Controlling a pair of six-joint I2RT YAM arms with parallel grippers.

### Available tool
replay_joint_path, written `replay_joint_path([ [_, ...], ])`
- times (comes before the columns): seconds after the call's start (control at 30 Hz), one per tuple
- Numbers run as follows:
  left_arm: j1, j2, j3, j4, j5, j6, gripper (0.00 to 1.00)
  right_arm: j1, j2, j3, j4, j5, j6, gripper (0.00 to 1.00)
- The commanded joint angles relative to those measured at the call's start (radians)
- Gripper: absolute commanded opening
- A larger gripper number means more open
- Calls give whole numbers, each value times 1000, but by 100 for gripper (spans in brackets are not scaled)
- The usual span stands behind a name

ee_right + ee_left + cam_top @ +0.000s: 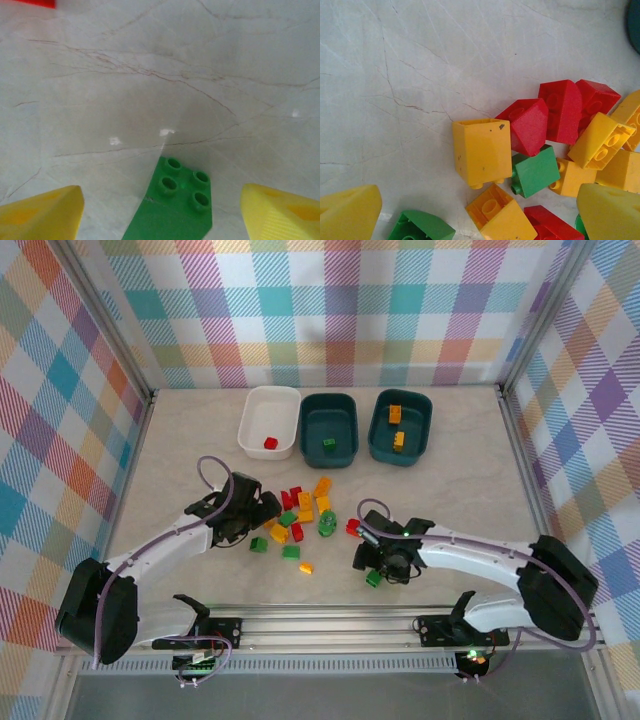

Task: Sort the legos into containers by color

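A heap of red, green and yellow-orange legos (300,512) lies mid-table. My left gripper (266,510) hangs open at the heap's left edge. In the left wrist view, its yellow fingertips (349,212) flank an orange brick (501,216) and a green brick (420,228), below a yellow brick (481,151). My right gripper (373,573) is open and low over the table. A lone green brick (172,205) lies between its fingertips (44,212), with a gap on each side. At the back stand the white tub (255,410) and two teal tubs (310,415) (425,420).
The white tub holds a red brick (270,443), the middle teal tub a green one (328,444), the right teal tub two yellow-orange ones (397,425). A red brick (352,527) lies just beyond my right gripper. Metal frame rails border the table.
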Motion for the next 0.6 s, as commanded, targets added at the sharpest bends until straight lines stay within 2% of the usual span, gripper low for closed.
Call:
replay_joint_path([
  [0.0,-1,-33,-21,-9,-25,2,100,15,44,34,2,-19,58,73],
  [0.07,-1,-47,-28,-13,-30,5,100,17,61,33,-6,-31,64,67],
  [0.3,0,-73,-42,-15,-43,10,100,30,83,78,-18,-6,16,32],
  [0.43,-1,-81,-36,-25,-48,21,100,31,84,143,-51,49,-57,25],
  [0.57,0,-93,-32,-41,-63,28,100,30,80,231,-81,119,-154,22],
])
